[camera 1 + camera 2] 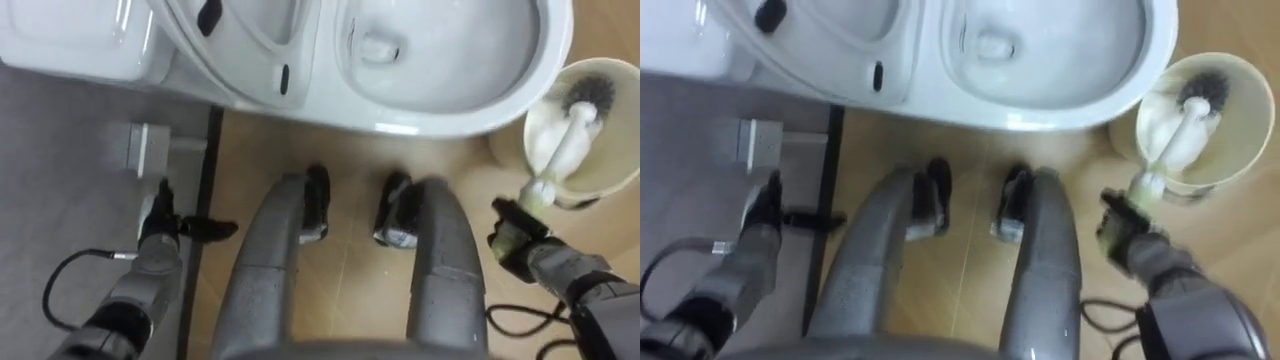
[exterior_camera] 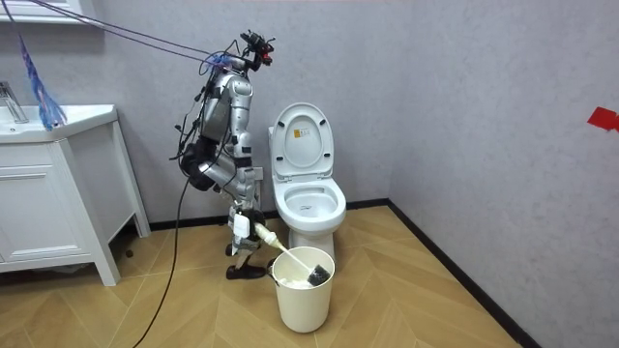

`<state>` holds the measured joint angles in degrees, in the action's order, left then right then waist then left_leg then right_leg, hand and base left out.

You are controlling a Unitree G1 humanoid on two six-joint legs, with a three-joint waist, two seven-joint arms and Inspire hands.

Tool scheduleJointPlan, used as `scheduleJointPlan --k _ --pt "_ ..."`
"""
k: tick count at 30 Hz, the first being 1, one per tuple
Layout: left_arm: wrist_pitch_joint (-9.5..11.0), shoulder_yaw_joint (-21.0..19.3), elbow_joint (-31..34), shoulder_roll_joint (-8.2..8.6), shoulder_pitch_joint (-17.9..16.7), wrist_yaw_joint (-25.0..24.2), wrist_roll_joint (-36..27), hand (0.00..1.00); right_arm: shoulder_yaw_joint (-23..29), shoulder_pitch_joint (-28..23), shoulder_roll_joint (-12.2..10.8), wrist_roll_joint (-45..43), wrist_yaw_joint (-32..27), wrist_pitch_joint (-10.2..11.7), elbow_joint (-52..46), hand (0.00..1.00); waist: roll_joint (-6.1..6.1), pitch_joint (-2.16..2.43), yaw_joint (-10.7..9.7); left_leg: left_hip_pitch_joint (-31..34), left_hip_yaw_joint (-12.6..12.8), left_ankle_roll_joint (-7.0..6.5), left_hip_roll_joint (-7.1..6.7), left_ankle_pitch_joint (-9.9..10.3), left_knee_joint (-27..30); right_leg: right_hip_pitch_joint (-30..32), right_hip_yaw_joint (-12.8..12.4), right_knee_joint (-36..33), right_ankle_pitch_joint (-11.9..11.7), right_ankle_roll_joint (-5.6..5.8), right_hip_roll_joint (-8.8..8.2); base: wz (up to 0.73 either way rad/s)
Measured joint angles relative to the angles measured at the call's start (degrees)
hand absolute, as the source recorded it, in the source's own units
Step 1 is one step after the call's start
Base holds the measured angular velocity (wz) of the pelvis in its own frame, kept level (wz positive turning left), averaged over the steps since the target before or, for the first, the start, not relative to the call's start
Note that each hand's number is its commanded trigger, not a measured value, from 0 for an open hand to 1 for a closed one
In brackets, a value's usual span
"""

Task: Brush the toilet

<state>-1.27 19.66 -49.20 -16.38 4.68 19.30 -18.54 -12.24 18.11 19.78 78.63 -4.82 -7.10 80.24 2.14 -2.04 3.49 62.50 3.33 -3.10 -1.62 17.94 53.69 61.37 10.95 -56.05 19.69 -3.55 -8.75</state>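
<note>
At the lower right of the left eye view, the fingers (image 1: 500, 214) of the right hand (image 1: 518, 245) are gripping the handle end of the toilet brush (image 1: 567, 128), whose bristled head is sitting inside the cream bucket (image 1: 630, 150) beside the toilet (image 1: 440, 118). The left hand (image 1: 160, 218) is hanging near the wall (its fingers are open and empty). Judging by this, all the scrubbing is lying ahead: lifting the brush out, carrying it over the rim, working the bowl.
</note>
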Motion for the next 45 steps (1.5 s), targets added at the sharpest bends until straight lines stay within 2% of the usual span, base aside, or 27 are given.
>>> scheduleJointPlan --k 2,7,8,10,14,16,17,21,23,25,27,29,33,35,38,42,45 --pt "0.7 -0.1 -2.2 0.24 0.0 0.0 0.0 0.0 0.0 -0.9 -0.3 0.2 0.1 0.0 0.1 1.0 -0.16 -0.05 0.0 -3.7 -0.3 -0.06 -0.01 -1.2 -3.9 -4.0 0.5 4.3 -1.7 0.15 0.63 0.0" --pt "0.9 -1.0 -3.5 0.51 -2.3 -0.1 0.1 0.0 2.4 -2.5 -1.7 1.9 0.0 -0.5 0.1 1.0 -1.21 -0.07 0.1 -12.7 -0.3 -0.66 -0.02 -2.7 -11.0 -12.8 0.9 11.7 -3.4 1.03 1.24 -0.04" --pt "0.9 -1.5 -3.3 0.5 -2.6 -0.1 0.3 0.0 2.5 -3.3 -2.1 2.5 0.0 -0.6 0.2 1.0 -1.66 -0.18 0.1 -14.7 -0.4 -0.76 -0.01 -3.0 -12.4 -14.8 1.2 12.9 -3.6 1.12 1.1 0.0" --pt "1.1 -2.0 -3.4 0.46 -2.9 -0.4 0.6 0.0 2.9 -3.7 -2.5 2.4 -0.1 -0.6 0.2 1.0 -2.17 -0.11 0.2 -17.6 -0.5 -0.94 -0.09 -3.1 -14.1 -18.0 1.9 14.5 -3.6 1.32 0.92 0.11" --pt "1.3 -5.5 -3.0 0.47 -4.1 -1.7 0.7 0.0 7.6 -4.7 -2.6 2.6 0.1 -0.3 0.1 1.0 -2.94 -0.08 0.0 -23.2 -1.5 -1.0 -0.14 -3.2 -16.9 -24.5 3.0 18.4 -3.8 1.89 1.33 0.11" --pt "1.2 -8.0 -0.5 0.13 -6.2 -2.1 1.8 0.0 10.6 -5.4 -2.5 2.6 0.4 0.1 -0.1 1.0 -3.19 0.11 -0.2 -26.7 -2.9 -0.84 -0.13 -3.3 -19.1 -29.0 3.8 22.0 -4.3 2.42 2.25 0.22" --pt "1.2 -9.0 0.5 0.17 -7.3 -2.1 3.6 0.0 11.6 -6.1 -2.5 2.9 0.4 0.4 -0.2 1.0 -3.59 0.38 -0.1 -28.6 -3.1 -0.77 -0.14 -3.4 -20.4 -31.0 3.7 23.6 -4.5 2.67 2.64 0.11" --pt "1.2 -12.7 1.7 0.58 -11.1 -2.4 7.6 0.0 14.5 -8.1 -2.7 2.8 0.6 0.9 -0.3 1.0 -4.1 0.79 0.0 -35.0 -3.6 -0.72 -0.28 -3.5 -24.1 -37.9 5.0 27.7 -4.7 2.99 2.92 0.09" --pt "1.1 -16.1 3.7 1.81 -13.5 -2.2 10.6 0.0 16.1 -10.3 -2.8 1.9 0.8 1.8 -0.6 1.0 -3.99 1.03 -0.2 -38.3 -4.1 -0.66 -0.29 -3.4 -25.7 -42.4 6.1 30.3 -4.8 3.19 3.31 0.22" --pt "1.1 -17.8 6.5 2.61 -15.2 -2.2 14.0 0.0 17.4 -12.3 -3.2 0.2 0.8 2.5 -1.6 1.0 -4.07 1.17 -0.2 -40.3 -5.0 -0.53 -0.32 -3.5 -27.0 -45.1 7.0 32.5 -5.0 3.38 3.71 0.29" --pt "1.3 -19.0 8.4 3.21 -17.0 -2.1 17.1 0.0 18.1 -14.2 -3.6 -2.8 0.7 2.7 -2.7 1.0 -4.43 1.29 -0.1 -43.1 -5.3 -0.31 -0.36 -3.6 -28.7 -48.0 7.8 34.5 -5.4 3.39 3.89 0.13" --pt "1.6 -20.8 9.7 4.3 -18.6 -1.8 20.9 0.0 17.9 -15.2 -3.7 -11.7 0.5 2.9 -2.6 1.0 -4.82 1.68 0.1 -47.0 -5.3 -0.22 -0.28 -3.7 -30.4 -51.9 7.8 36.8 -5.6 3.52 4.32 0.0" --pt "1.8 -21.9 12.2 4.34 -19.9 -0.4 26.6 0.0 16.3 -16.4 -3.7 -26.8 -0.4 4.2 -2.7 1.0 -5.15 1.85 0.0 -49.3 -5.4 -0.17 -0.05 -3.7 -30.6 -55.1 8.5 38.5 -5.9 3.45 4.76 0.07" --pt "2.6 -21.9 15.3 4.62 -21.2 0.7 30.7 0.0 15.1 -16.4 -3.8 -37.4 -0.8 5.3 -2.9 1.0 -5.22 1.84 0.2 -50.9 -5.9 0.27 -0.03 -3.9 -32.2 -56.6 9.1 39.6 -6.2 3.34 4.88 0.06" --pt "3.1 -22.1 18.8 4.61 -22.9 2.5 34.6 0.0 13.9 -17.0 -3.8 -47.4 -0.9 5.3 -3.2 1.0 -5.19 1.84 0.7 -52.8 -6.5 0.38 -0.1 -3.9 -33.1 -59.0 9.7 40.4 -6.2 3.36 4.98 0.1" --pt "4.3 -22.1 22.2 4.58 -23.3 4.9 39.3 0.0 11.5 -17.1 -3.8 -55.9 -2.0 5.9 -3.5 1.0 -5.19 1.82 2.2 -53.1 -7.0 0.67 -0.07 -4.0 -32.9 -59.4 10.1 40.3 -6.3 3.23 5.08 0.07" --pt "5.8 -22.1 28.1 4.49 -25.7 5.9 45.8 0.0 10.4 -18.6 -3.8 -63.7 -1.9 7.8 -4.8 1.0 -5.12 1.72 3.0 -53.1 -7.8 0.72 -0.08 -4.0 -32.2 -60.0 10.7 40.4 -6.3 3.22 5.0 0.14"
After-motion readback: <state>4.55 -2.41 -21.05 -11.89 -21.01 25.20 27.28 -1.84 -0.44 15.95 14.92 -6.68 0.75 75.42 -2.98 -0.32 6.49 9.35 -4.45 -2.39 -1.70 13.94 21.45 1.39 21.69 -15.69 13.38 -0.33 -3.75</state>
